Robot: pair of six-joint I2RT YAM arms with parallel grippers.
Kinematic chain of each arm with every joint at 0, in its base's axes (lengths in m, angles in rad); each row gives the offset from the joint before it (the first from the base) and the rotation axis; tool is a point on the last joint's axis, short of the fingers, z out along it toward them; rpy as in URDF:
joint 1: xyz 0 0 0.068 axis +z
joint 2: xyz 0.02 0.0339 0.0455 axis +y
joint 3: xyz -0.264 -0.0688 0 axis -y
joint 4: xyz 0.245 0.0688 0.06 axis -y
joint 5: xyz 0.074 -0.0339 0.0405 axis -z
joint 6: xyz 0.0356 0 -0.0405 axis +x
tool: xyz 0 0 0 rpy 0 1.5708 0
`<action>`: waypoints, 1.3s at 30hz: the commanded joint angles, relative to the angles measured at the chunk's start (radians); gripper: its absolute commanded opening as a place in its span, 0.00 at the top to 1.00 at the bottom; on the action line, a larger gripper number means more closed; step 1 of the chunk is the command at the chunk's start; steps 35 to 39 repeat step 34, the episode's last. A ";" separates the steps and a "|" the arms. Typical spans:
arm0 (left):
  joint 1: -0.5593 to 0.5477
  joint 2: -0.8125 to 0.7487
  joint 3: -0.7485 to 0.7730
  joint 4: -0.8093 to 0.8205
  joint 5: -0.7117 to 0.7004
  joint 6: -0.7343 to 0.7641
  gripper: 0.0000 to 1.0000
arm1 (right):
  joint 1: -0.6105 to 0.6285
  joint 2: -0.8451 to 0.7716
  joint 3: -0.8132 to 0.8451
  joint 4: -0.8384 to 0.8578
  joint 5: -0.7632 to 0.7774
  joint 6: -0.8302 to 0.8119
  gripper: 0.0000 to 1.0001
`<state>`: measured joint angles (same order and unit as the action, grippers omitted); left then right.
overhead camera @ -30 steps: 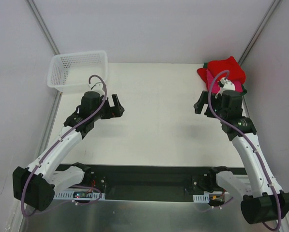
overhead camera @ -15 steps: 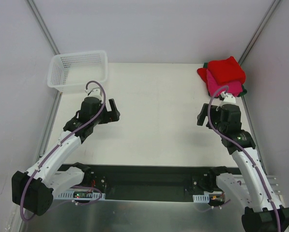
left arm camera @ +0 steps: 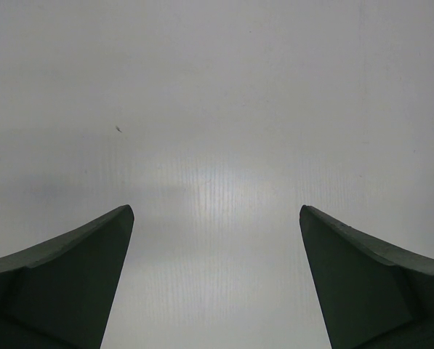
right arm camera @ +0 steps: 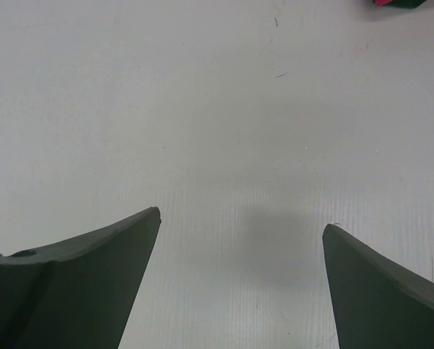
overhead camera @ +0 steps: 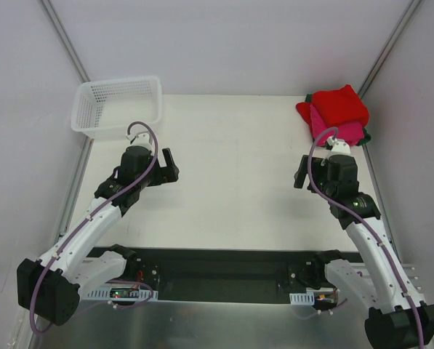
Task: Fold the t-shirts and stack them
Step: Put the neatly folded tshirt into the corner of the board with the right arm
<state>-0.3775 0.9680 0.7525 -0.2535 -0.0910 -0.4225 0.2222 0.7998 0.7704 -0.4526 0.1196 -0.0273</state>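
White plastic mesh, the basket [overhead camera: 118, 105] sits at the table's [overhead camera: 238, 160] 11 o'clock corner and holds nothing that I can make out. Near 9 o'clock, the left gripper [left arm camera: 215, 207] hangs over bare tabletop with its jaws spread wide and nothing between them. Toward 3 o'clock, the right gripper [right arm camera: 242, 218] does the same: jaws fully apart, empty, with only its own shadow beneath.

At the 1 o'clock corner lie the t-shirts [overhead camera: 339, 109], piled as a compact stack. A bright red one is on top, with magenta-pink under it and a dark green edge peeking out at the pile's 4 o'clock side. The right gripper is near the pile but not touching it.

Every shirt visible is in that stack, so the folding and stacking looks finished or very nearly so. Neither arm is working on cloth. The red top layer looks a bit rumpled and overhangs the pink, so the next move, if any, calls for the right arm to reach toward 1 o'clock and square the pile. Otherwise both arms simply need parking.
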 commanded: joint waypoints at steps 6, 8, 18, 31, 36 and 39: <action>0.008 -0.028 -0.012 0.002 -0.041 -0.006 0.01 | 0.012 0.004 0.020 0.034 0.028 -0.014 0.04; 0.006 -0.034 -0.015 0.002 -0.049 -0.001 0.01 | 0.014 0.003 0.015 0.035 0.031 -0.013 0.04; 0.006 -0.040 -0.024 0.003 -0.064 0.008 0.01 | 0.019 -0.005 -0.010 0.064 0.043 -0.011 0.04; 0.006 -0.046 -0.022 0.002 -0.076 0.002 0.01 | 0.020 0.001 -0.010 0.072 0.043 -0.022 0.04; 0.006 -0.046 -0.021 0.002 -0.081 0.001 0.01 | 0.020 0.002 -0.006 0.077 0.043 -0.028 0.04; 0.006 -0.046 -0.021 0.002 -0.081 0.001 0.01 | 0.020 0.002 -0.006 0.077 0.043 -0.028 0.04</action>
